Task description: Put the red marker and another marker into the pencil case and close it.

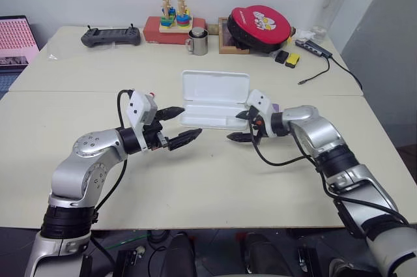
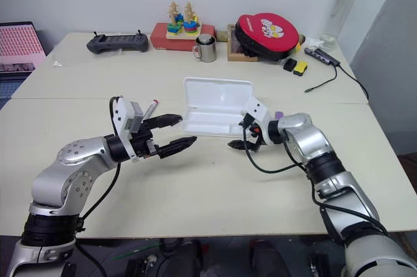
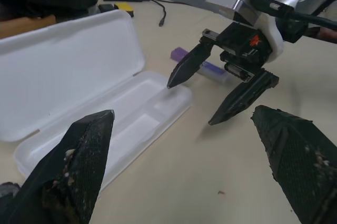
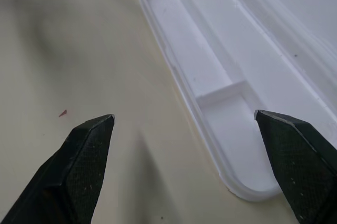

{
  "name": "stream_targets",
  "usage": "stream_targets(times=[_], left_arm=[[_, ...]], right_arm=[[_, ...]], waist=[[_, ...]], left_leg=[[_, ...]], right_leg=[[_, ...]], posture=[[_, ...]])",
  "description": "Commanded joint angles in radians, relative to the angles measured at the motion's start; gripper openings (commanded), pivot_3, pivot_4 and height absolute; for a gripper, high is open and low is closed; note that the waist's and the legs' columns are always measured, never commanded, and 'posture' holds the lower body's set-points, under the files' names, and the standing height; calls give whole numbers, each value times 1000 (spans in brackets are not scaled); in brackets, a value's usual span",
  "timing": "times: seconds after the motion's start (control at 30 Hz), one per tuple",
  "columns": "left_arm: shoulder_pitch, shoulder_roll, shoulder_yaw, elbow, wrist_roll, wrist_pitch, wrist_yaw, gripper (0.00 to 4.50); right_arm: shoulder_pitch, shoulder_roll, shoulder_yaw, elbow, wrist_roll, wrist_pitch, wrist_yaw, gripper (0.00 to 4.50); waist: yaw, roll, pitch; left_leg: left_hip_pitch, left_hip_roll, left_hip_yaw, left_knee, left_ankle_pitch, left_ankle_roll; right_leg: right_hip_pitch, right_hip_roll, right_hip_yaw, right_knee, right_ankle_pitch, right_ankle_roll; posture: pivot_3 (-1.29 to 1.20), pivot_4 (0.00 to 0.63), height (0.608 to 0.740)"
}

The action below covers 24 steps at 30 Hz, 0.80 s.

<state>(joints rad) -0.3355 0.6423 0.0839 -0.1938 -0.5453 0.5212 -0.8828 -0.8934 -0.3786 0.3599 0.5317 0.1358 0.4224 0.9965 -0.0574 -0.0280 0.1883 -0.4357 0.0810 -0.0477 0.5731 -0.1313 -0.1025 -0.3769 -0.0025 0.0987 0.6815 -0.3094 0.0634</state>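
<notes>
The pencil case (image 1: 212, 101) lies open at the middle of the table (image 1: 195, 179), its lid half behind the tray half. The left gripper (image 1: 179, 127) hangs just left of it and the right gripper (image 1: 242, 126) at its right front corner, with another marker (image 3: 202, 66) on the table behind that gripper. The red marker (image 2: 150, 107) lies left of the case, behind the left gripper.

Bright, even indoor light — soft shadows on the table (image 1: 215, 179); near claw tips blurred in wrist views.
</notes>
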Motion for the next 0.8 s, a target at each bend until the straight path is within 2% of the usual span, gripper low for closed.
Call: stream_targets(times=[0.03, 0.23, 0.4, 0.57, 0.7, 0.8], left_arm=[[-2, 0, 44, -53, -25, 3, 23, 4500], [3, -1, 44, -65, -22, 12, 35, 4500], [-3, 1, 43, -59, -16, 10, 39, 4500], [-6, 2, 45, -63, -20, 14, 45, 4500], [9, 10, 54, -74, -23, 20, 46, 4500], [22, 23, 75, -61, -21, 22, 49, 4500]], right_arm=[[-60, 30, 12, 112, -49, -47, 34, 3976], [-107, 70, -1, 265, -109, -126, 13, 2467], [-125, 89, -25, 306, -121, -184, 22, 1094], [-121, 103, -46, 310, -125, -199, 23, 12], [-95, 105, -60, 269, -119, -285, 33, 12], [-2, 75, -26, 97, -89, -270, 147, 12]], waist=[[0, 0, 0], [2, 0, 0], [0, 0, 0], [0, 0, 0], [0, 0, 0], [1, 0, 0]], left_leg=[[0, 0, 0, 0, 0, 0], [0, 0, 0, 1, 0, 0], [0, 0, -1, 1, 0, 0], [0, 0, -1, 0, 0, 0], [0, 0, -1, 0, 0, 0], [0, 0, -1, 0, 0, 0]], right_leg=[[0, 0, 0, 0, 0, 0], [1, 0, 0, 0, 0, 0], [1, 0, 0, 0, 0, 0], [1, 0, 0, 0, 0, 0], [1, 0, 0, 0, 0, 0], [0, 0, 0, 0, 0, 0]], posture=[[0, 150, 740], [0, 150, 740], [0, 150, 740], [0, 150, 740], [0, 150, 740], [0, 150, 740]])
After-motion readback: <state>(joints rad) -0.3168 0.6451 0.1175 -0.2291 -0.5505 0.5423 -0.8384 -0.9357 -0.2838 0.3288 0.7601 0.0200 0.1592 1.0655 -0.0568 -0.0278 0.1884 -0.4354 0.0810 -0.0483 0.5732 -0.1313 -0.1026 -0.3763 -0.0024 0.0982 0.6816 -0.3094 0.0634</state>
